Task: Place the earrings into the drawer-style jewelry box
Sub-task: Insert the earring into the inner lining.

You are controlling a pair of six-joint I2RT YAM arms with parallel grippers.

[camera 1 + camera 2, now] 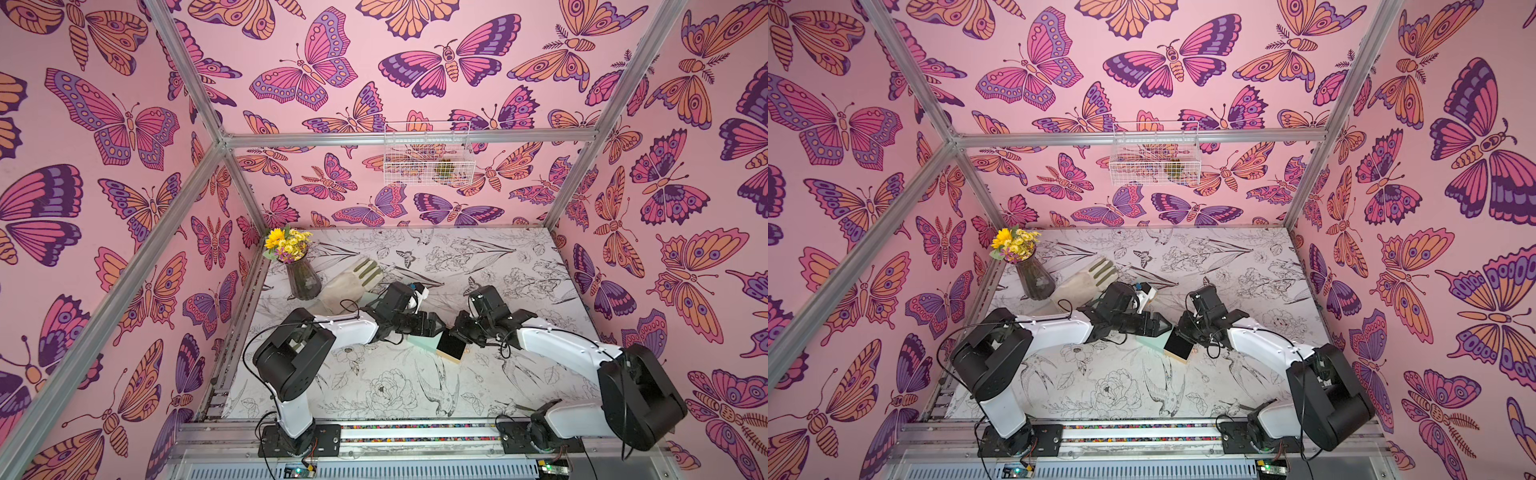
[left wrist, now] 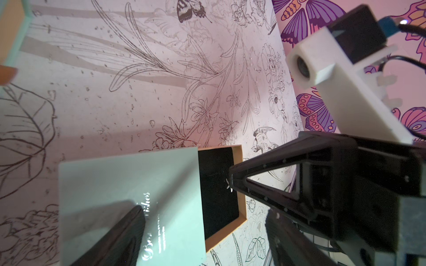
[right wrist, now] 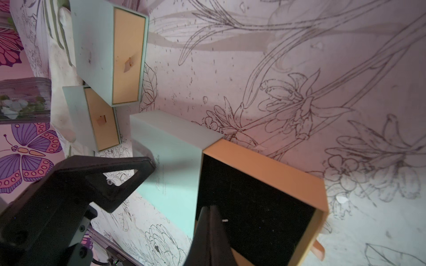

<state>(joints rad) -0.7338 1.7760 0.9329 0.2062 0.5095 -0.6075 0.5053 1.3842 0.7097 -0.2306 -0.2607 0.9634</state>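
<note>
Earring point(image 3: 224, 220), a tiny pale glint, is pinched in the closed right pincer point(image 3: 211, 209) above the black-lined drawer point(image 3: 265, 195) pulled from the mint box point(image 3: 166, 161); the open left pincer point(image 1: 437, 328) rests on that box, on the worktop point(image 1: 374, 395).

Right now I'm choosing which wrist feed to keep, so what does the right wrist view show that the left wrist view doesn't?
Only the right wrist view: two more mint boxes whole, drawers shut (the left wrist view catches just one corner), the vase, and the open drawer's pull tab. Only the left wrist view: the white camera mount on the right arm. Both: the mint jewelry box with its black-lined drawer pulled out, on the floral table.
</note>
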